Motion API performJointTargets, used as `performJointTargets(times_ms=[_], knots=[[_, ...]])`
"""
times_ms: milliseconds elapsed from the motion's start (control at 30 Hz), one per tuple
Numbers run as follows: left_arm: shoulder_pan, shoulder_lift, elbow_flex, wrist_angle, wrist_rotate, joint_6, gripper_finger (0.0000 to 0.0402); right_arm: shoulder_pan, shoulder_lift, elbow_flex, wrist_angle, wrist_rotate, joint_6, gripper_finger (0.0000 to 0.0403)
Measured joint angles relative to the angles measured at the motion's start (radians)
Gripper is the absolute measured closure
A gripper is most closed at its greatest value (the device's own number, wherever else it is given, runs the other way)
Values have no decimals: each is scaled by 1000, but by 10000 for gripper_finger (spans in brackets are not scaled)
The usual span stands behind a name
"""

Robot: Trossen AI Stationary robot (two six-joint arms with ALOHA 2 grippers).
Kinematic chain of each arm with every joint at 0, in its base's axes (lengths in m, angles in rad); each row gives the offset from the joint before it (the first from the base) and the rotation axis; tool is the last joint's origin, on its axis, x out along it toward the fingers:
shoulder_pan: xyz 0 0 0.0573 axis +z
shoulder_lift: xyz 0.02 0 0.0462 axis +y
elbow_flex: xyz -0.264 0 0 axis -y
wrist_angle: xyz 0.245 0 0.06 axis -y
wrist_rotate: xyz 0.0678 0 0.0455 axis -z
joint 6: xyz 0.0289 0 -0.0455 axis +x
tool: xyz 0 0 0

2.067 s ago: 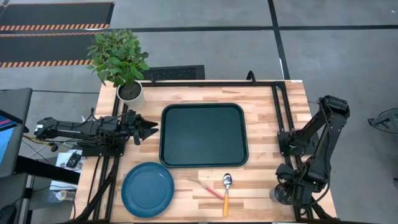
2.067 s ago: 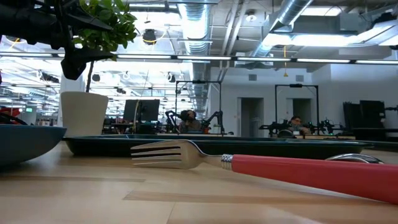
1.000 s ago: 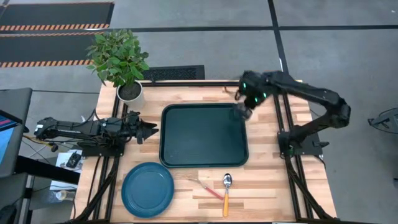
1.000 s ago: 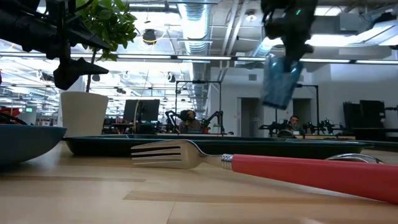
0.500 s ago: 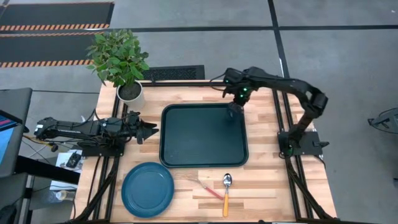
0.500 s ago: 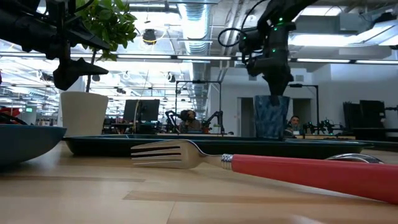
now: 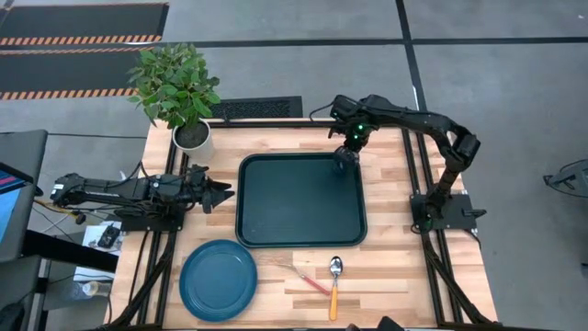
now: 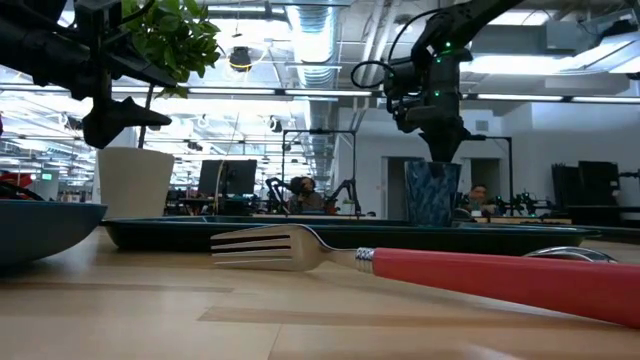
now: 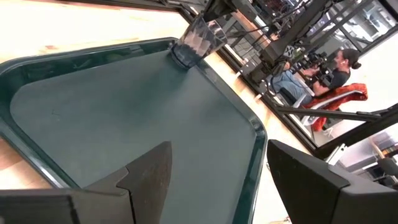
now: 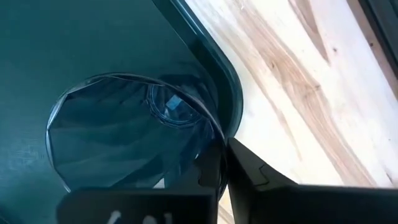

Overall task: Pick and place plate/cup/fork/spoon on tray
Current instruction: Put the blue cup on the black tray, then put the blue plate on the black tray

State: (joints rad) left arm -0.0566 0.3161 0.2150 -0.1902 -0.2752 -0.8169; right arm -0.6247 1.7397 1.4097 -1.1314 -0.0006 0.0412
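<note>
The dark bluish-grey cup (image 8: pixel 432 193) stands upright in the far right corner of the dark green tray (image 7: pixel 294 207). My right gripper (image 7: pixel 346 150) is right above it, shut on its rim. My left gripper (image 7: pixel 224 191) hangs open and empty by the tray's left edge; its wrist view shows the cup (image 9: pixel 194 42) across the tray (image 9: pixel 124 118). The blue plate (image 7: pixel 218 279) lies on the table near the front left. The red-handled fork (image 7: pixel 306 278) and the orange-handled spoon (image 7: pixel 334 283) lie side by side in front of the tray. My right gripper pinches the cup's wall at the rim (image 10: pixel 214 138), one finger (image 10: pixel 210 171) inside the cup and one (image 10: pixel 255 177) outside, on the side toward the tray's right lip. The fingers come from above, pointing down. The cup stands upright with its base on the tray.
A white pot with a green plant (image 7: pixel 191 136) stands at the table's far left corner. Black frame rails (image 7: pixel 415 175) run along the table's right side. People and equipment show in the room beyond the table (image 8: pixel 470 200).
My right gripper has carried the cup toward the table's left and down. A second ago the cup hung tilted above the tray; now it stands upright on the tray's far right corner, with the gripper on its rim throughout.
</note>
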Motion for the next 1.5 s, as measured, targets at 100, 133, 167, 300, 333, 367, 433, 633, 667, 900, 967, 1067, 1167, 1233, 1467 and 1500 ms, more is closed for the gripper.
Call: performJointTargets(times_ms=[100,133,167,300,333,367,433,633,667,900,967,1067,1167,1233,1467,1500], knots=[[0,0,0,-2,0,0,152,3,0,0,10,0,0,338],[0,0,0,-4,0,-4,152,6,0,0,15,0,0,328],[0,0,0,-5,-1,-8,152,8,0,0,19,0,0,317],[0,0,0,-9,-1,-8,152,10,0,0,18,0,-11,268],[0,0,0,-9,-1,-8,152,10,0,0,19,0,-13,257],[0,0,0,-9,-1,-9,152,9,0,0,18,0,-13,246],[0,0,0,-9,-1,-9,152,9,0,6,9,0,-13,226],[0,0,0,-11,10,-8,152,9,0,132,-78,0,-16,189],[0,0,0,-16,26,-1,152,9,0,168,-102,0,-16,186],[-2,11,0,-140,246,12,152,51,-2,420,-277,0,30,184],[-6,35,0,-200,336,-4,153,86,-2,473,-319,-1,36,185],[-35,84,0,-269,443,-41,157,152,-2,520,-356,-1,38,185],[-87,137,0,-302,480,-61,162,222,-2,529,-357,-1,49,183],[-133,174,0,-297,480,-62,165,264,-2,529,-358,0,60,184],[-281,301,0,-300,397,-43,168,370,-2,529,-311,30,90,190],[-298,320,0,-299,380,-41,168,381,-1,529,-308,33,94,191]])
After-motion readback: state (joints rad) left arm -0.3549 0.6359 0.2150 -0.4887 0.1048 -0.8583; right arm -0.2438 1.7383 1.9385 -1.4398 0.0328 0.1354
